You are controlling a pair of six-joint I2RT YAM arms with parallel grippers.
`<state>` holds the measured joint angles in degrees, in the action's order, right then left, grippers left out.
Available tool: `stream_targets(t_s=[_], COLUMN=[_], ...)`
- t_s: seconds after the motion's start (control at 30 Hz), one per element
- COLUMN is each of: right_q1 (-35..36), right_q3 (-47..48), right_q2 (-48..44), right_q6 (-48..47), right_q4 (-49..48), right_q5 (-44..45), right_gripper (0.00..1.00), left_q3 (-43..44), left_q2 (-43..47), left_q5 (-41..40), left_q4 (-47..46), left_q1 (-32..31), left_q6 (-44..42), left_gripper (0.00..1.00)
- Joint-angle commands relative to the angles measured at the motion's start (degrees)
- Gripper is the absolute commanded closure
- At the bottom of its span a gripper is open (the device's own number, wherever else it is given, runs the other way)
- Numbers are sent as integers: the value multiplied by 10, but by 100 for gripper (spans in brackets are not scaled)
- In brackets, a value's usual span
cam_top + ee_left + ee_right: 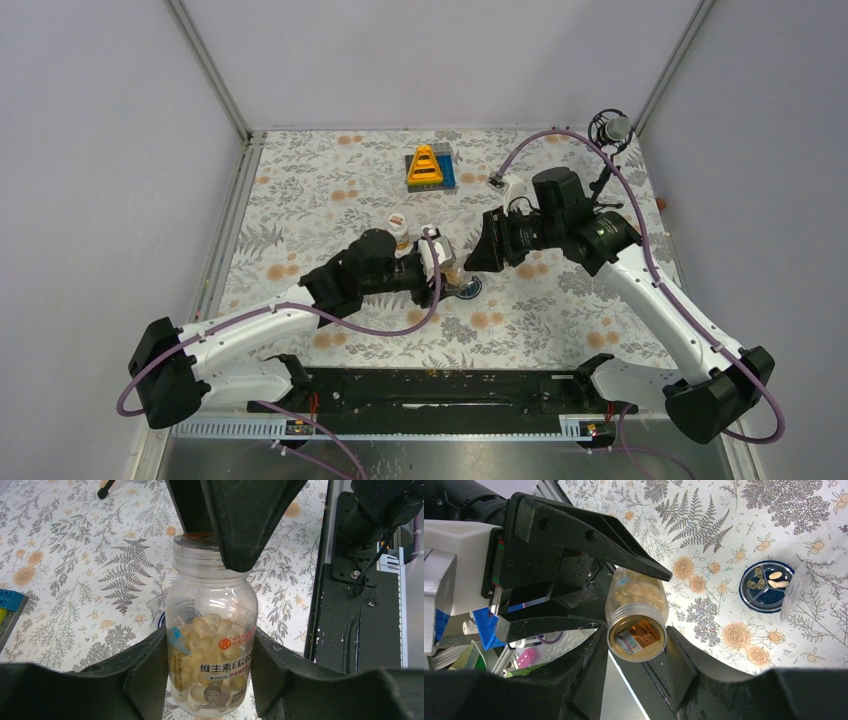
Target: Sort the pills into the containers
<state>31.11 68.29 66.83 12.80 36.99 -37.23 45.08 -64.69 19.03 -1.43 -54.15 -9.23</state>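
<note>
1. Grip: the left pincer (207,672) is clamped on the body of the clear capsule bottle (210,630), held between its fingers. The right pincer (636,642) has narrowed onto the bottle's gold top (636,637), seemingly touching it.
2. Twisting against a weak hold could spin or drop the bottle.
3. Capsules (207,630) could spill past the blue dish (744,591), which lies on the table below the pincers.

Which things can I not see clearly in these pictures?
1. Left wrist view: the right claw covers most of the cap of the bottle.
2. Top view: the left claw mostly hides the bottle; pills in the dish too small.
3. Right wrist view: unclear whether the right claw grips the cap.
</note>
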Motion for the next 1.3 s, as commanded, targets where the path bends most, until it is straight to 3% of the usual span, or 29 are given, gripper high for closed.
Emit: stream_targets(t_s=[0.0,0.17,0.37,0.5,0.7,0.83,1.27], right_q1=[27,34,67,98,107,116,119], right_q3=[8,-22,-51,-41,-27,-26,4], right_q2=[9,11,12,16,34,31,36], right_q6=[6,70,184,213,184,150,180], right_q4=[-17,-64,-107,-114,-101,-95,-73], right_q5=[-34,-49,15,52,66,98,184], right_gripper=[64,66,66,66,63,57,51], left_q3=[10,-41,-51,-51,-70,-78,-128], left_q2=[7,35,36,30,37,38,41], left_q5=[34,30,8,4,-13,-15,-20], left_q4=[-94,-197,-223,-223,-260,-283,-310], left_q1=[-1,-1,-1,-2,-3,-4,-5], left_q6=[-14,-9,-26,-72,-123,-111,-90], left_gripper=[100,100,100,100,100,100,100])
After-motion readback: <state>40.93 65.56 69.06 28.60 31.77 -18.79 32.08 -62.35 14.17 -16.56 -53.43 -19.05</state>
